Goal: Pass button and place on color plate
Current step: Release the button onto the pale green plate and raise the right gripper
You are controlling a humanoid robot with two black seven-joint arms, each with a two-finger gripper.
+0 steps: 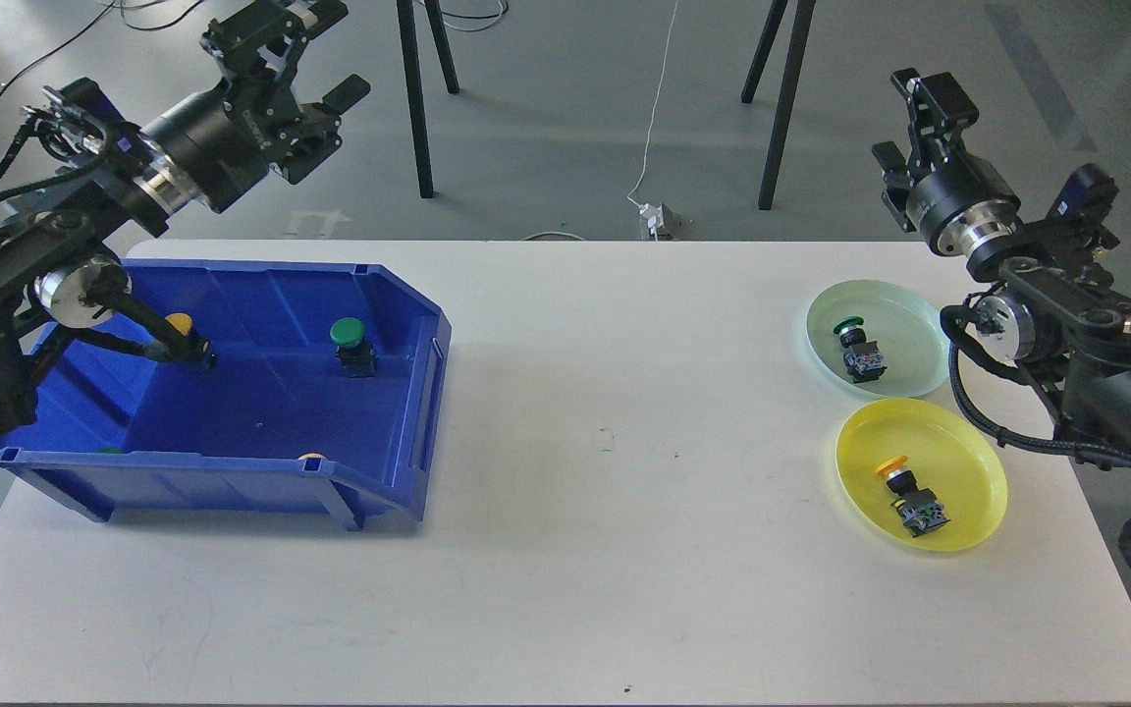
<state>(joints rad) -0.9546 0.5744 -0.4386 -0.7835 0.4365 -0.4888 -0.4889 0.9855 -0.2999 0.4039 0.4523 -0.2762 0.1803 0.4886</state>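
A green-capped button (856, 346) lies in the pale green plate (904, 304) at the right. A yellow-capped button (909, 494) lies in the yellow plate (968, 462) in front of it. In the blue bin (418, 393) at the left stand a green-capped button (352, 344) and a yellow-capped button (183, 330); two more caps barely show at its front wall. My left gripper (330, 49) is open and empty, raised above and behind the bin. My right gripper (909, 113) is raised behind the green plate, empty; its fingers look apart.
The white table (605, 491) carries the bin at the left and the two plates at the right. Black stand legs (781, 98) and a white cable with a plug (659, 218) are on the floor behind the table.
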